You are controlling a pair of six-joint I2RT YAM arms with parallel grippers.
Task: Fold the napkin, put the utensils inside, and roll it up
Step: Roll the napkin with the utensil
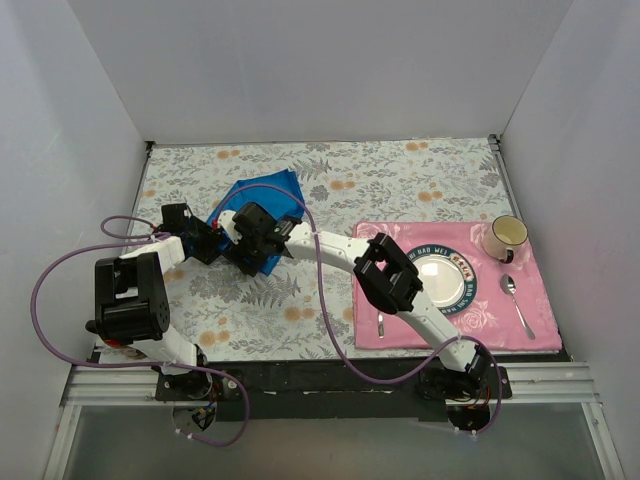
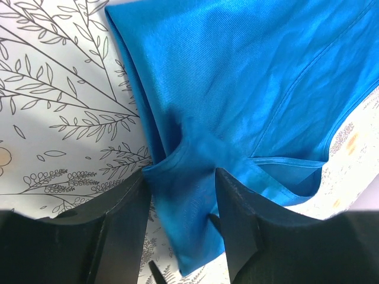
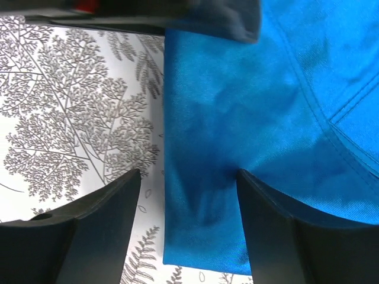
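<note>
The blue napkin (image 1: 262,192) lies bunched and partly folded on the floral tablecloth, left of centre. My left gripper (image 1: 214,240) has a fold near the napkin's corner between its part-open fingers (image 2: 180,189), and the corner lies below them. The napkin (image 2: 237,89) fills most of that view. My right gripper (image 1: 250,248) is open, its jaws wide apart and straddling the napkin's edge (image 3: 188,183): one finger over the cloth (image 3: 266,106), one over the table. A slim silver utensil (image 1: 380,324) lies on the pink mat left of the plate, partly hidden by my right arm.
The pink rose-patterned placemat (image 1: 400,338) at the right carries a plate (image 1: 440,282), a cup (image 1: 506,236) and a spoon (image 1: 517,300). White walls enclose the table. My left gripper's body (image 3: 148,12) sits close beside the right gripper.
</note>
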